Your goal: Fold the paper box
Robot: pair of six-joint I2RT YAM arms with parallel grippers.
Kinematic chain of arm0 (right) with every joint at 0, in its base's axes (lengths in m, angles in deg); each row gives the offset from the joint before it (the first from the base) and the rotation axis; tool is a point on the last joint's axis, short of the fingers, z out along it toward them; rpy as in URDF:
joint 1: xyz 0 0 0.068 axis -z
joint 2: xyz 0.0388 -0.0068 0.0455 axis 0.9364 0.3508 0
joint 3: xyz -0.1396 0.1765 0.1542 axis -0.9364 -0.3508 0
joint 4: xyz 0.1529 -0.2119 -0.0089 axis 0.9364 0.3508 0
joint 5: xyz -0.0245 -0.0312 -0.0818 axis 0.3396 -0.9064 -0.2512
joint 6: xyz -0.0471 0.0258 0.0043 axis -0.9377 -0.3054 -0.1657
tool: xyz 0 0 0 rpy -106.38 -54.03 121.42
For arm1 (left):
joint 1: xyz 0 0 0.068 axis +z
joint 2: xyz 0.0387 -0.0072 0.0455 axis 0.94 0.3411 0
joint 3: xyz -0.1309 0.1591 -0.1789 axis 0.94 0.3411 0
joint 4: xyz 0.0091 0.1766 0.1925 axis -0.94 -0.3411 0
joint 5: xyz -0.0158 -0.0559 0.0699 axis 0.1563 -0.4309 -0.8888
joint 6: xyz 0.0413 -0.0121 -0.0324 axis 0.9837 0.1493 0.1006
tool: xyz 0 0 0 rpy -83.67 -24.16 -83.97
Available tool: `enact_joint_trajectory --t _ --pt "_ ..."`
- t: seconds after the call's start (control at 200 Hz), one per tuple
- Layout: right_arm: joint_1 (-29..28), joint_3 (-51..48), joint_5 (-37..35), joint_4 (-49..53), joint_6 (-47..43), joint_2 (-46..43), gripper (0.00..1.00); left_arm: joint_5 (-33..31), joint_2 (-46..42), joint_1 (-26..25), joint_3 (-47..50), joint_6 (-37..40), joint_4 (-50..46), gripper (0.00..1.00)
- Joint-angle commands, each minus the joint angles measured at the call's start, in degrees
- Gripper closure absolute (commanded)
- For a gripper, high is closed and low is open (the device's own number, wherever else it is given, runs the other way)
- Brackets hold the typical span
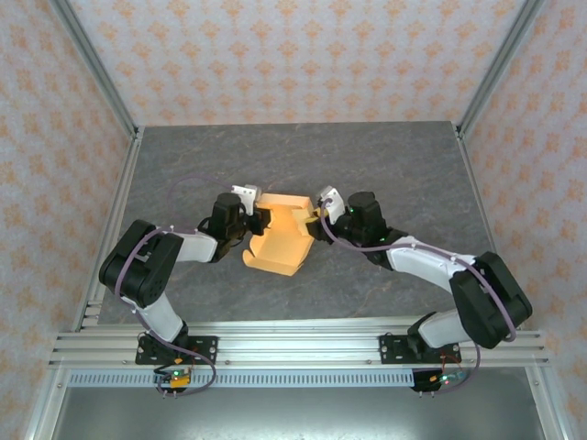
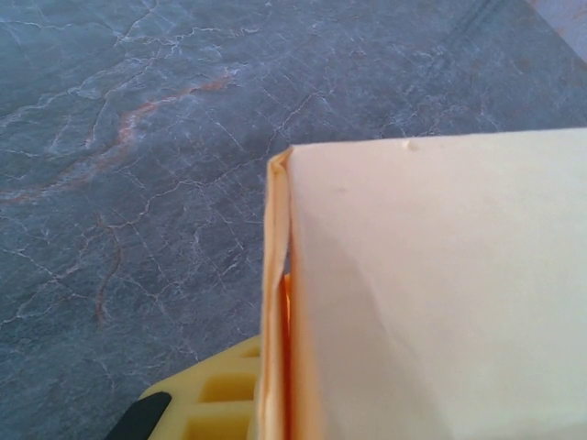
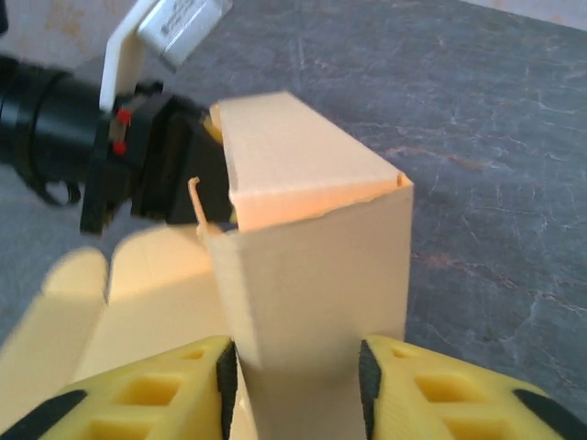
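The paper box [image 1: 275, 240] is a tan cardboard sheet partly folded up in the middle of the table, its far end raised into walls. My left gripper [image 1: 256, 220] is shut on the box's left wall. In the left wrist view that doubled wall edge [image 2: 277, 302] runs past a yellow finger [image 2: 213, 399]; the other finger is hidden behind the cardboard [image 2: 431, 284]. My right gripper [image 3: 298, 371] straddles the upright folded end of the box [image 3: 312, 238], both black pads opening away from its sides. From above, the right gripper [image 1: 317, 220] meets the box's right side.
The grey marbled tabletop [image 1: 385, 165] spreads around the box, bounded by metal frame posts and patterned walls. Seen from the right wrist, the left arm's black wrist and white camera mount [image 3: 138, 110] sit just behind the box. A metal rail [image 1: 293, 346] crosses the near edge.
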Motion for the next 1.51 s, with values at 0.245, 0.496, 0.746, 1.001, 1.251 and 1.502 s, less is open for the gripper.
enact_joint_trajectory --t 0.245,0.496,0.746,1.001,1.251,1.502 --pt "-7.12 -0.12 -22.7 -13.88 1.73 6.23 0.57 -5.44 -2.92 -3.76 0.4 -1.93 -2.17 1.0" --pt "-8.28 2.51 -35.37 -15.43 4.96 9.73 0.57 -9.75 -6.64 -4.98 1.47 -3.35 -4.26 1.0" --pt "-11.43 5.29 -56.71 -19.06 8.24 14.88 0.8 -14.09 -7.67 -7.73 1.35 -5.99 -6.0 1.0" --pt "-14.54 9.34 -77.73 -16.66 16.86 19.3 0.85 -23.25 -8.19 -12.14 0.74 -11.05 -9.75 1.0" --pt "-14.5 11.4 -83.95 -13.09 25.32 20.76 0.85 -27.74 -8.47 -15.02 -2.12 -15.17 -14.28 1.0" --pt "-14.25 7.99 -74.38 -18.91 21.63 20.27 0.76 -30.91 -9.18 -15.02 -4.2 -18.52 -19.55 1.0"
